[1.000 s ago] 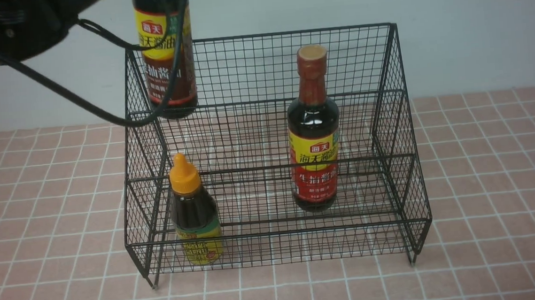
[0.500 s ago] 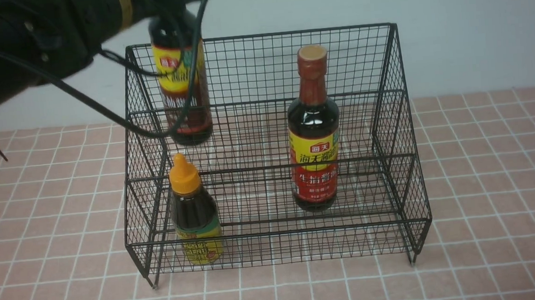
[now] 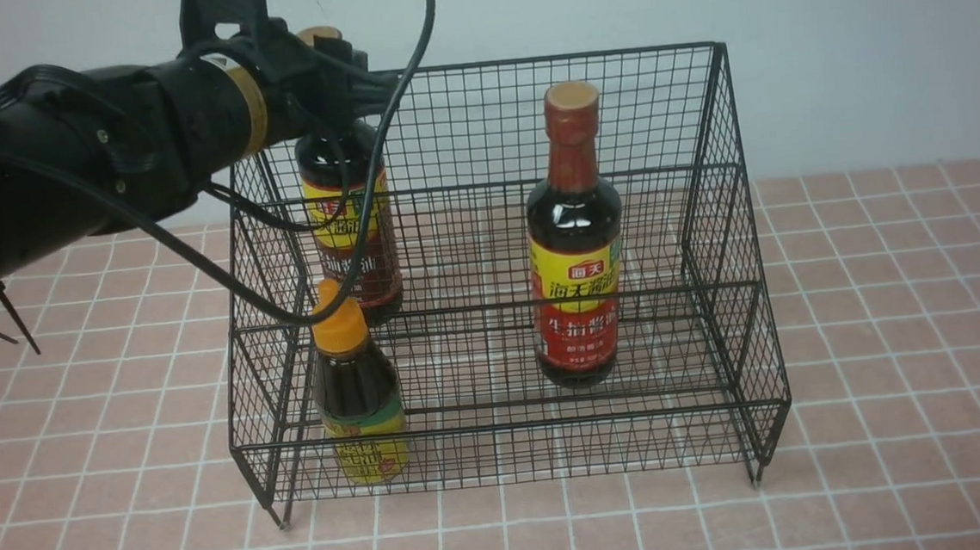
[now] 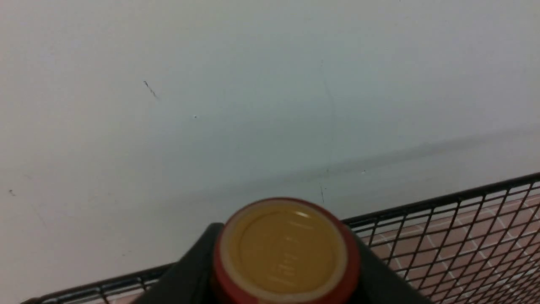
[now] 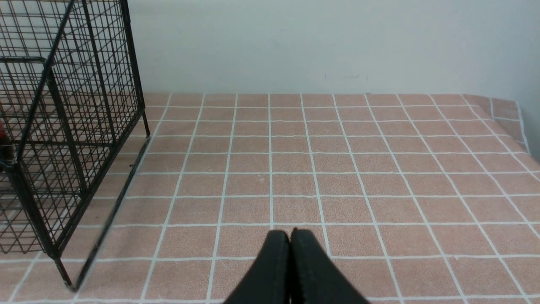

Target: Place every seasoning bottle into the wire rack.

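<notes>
- The worktop [image 3: 890,325] is covered in pink tiles with white grout, in front of a pale wall.
- The wire rack [image 3: 711,234] stands on it on short legs, black mesh, stepped tiers, tall back.
- The left arm [image 3: 86,165] reaches in from the left over the rack's left rim.
- The left tall bottle [image 3: 348,224] hangs upright inside the rack's back left part, behind the short one; whether its base rests on a tier is unclear.
- The right tall bottle [image 3: 575,243] stands upright on the rack's right side.
- The short bottle [image 3: 357,388], orange-capped, stands in the front left corner.
- The left hand [image 3: 329,75] pinches the left tall bottle's neck.
- The right hand [image 5: 290,240] is pressed together, low over bare tiles beside the rack's right side.
</notes>
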Available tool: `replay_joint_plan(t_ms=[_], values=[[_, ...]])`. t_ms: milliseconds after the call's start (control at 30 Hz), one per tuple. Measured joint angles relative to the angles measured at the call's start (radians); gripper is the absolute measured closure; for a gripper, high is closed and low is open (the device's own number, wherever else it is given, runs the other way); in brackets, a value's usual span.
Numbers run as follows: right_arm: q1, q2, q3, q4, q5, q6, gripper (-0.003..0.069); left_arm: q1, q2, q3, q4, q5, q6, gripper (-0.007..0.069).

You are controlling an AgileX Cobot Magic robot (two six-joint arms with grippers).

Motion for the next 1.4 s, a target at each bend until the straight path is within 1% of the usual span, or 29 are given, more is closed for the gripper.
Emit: replay_joint_plan(t_ms=[233,267,300,333,433,467,500,533,600,700,767,833,867,900,933,1000,1033,1067,1100,1133,1167,1233,1400], values=[[0.000,0.000,0.000,0.000,0.000,0.000,0.0669,0.000,0.000,0.000,0.000,0.001,0.000,0.0356],[0.000,0.000,0.000,0.000,0.000,0.000,0.0669,0.000,-0.001,0.000,0.000,0.004,0.000,0.0347],[0.000,0.000,0.000,0.000,0.000,0.000,0.0669,0.000,-0.002,0.000,0.000,0.007,0.000,0.0332],[0.000,0.000,0.000,0.000,0.000,0.000,0.0669,0.000,-0.008,0.000,0.001,0.008,0.000,0.0300],[0.000,0.000,0.000,0.000,0.000,0.000,0.0669,0.000,-0.043,0.000,0.001,0.009,0.000,0.0172],[0.000,0.000,0.000,0.000,0.000,0.000,0.0669,0.000,-0.049,0.000,0.001,0.009,0.000,0.0164],[0.000,0.000,0.000,0.000,0.000,0.000,0.0669,0.000,-0.078,0.000,0.002,0.009,0.000,0.0114],[0.000,0.000,0.000,0.000,0.000,0.000,0.0669,0.000,-0.097,0.000,0.005,0.009,0.000,0.0093],[0.000,0.000,0.000,0.000,0.000,0.000,0.0669,0.000,-0.130,0.000,0.020,0.013,0.000,0.0076],[0.000,0.000,0.000,0.000,0.000,0.000,0.0669,0.000,-0.180,0.000,0.045,0.023,0.000,0.0069],[0.000,0.000,0.000,0.000,0.000,0.000,0.0669,0.000,-0.220,0.000,0.053,0.023,-0.004,0.0085],[0.000,0.000,0.000,0.000,0.000,0.000,0.0669,0.000,-0.287,0.000,0.055,0.023,-0.028,0.0158],[0.000,0.000,0.000,0.000,0.000,0.000,0.0669,0.000,-0.318,0.000,0.056,0.016,-0.036,0.0204],[0.000,0.000,0.000,0.000,0.000,0.000,0.0669,0.000,-0.365,0.000,0.056,0.003,-0.047,0.0284],[0.000,0.000,0.000,0.000,0.000,0.000,0.0669,0.000,-0.378,0.000,0.056,0.000,-0.049,0.0297],[0.000,0.000,0.000,0.000,0.000,0.000,0.0669,0.000,-0.439,0.000,0.070,-0.030,-0.067,0.0417],[0.000,0.000,0.000,0.000,0.000,0.000,0.0669,0.000,-0.484,0.000,0.092,-0.062,-0.080,0.0512],[0.000,0.000,0.000,0.000,0.000,0.000,0.0669,0.000,-0.509,-0.001,0.110,-0.090,-0.094,0.0561],[0.000,0.000,0.000,0.000,0.000,0.000,0.0669,0.000,-0.521,-0.001,0.120,-0.095,-0.098,0.0568],[0.000,0.000,0.000,0.000,0.000,0.000,0.0669,0.000,-0.571,-0.001,0.173,-0.156,-0.136,0.0612],[0.000,0.000,0.000,0.000,0.000,0.000,0.0669,0.000,-0.591,-0.001,0.205,-0.184,-0.153,0.0620],[0.000,0.000,0.000,0.000,0.000,0.000,0.0669,0.000,-0.635,-0.001,0.301,-0.252,-0.198,0.0630],[0.000,0.000,0.000,0.000,0.000,0.000,0.0669,0.000,-0.711,-0.001,0.393,-0.399,-0.284,0.0631]])
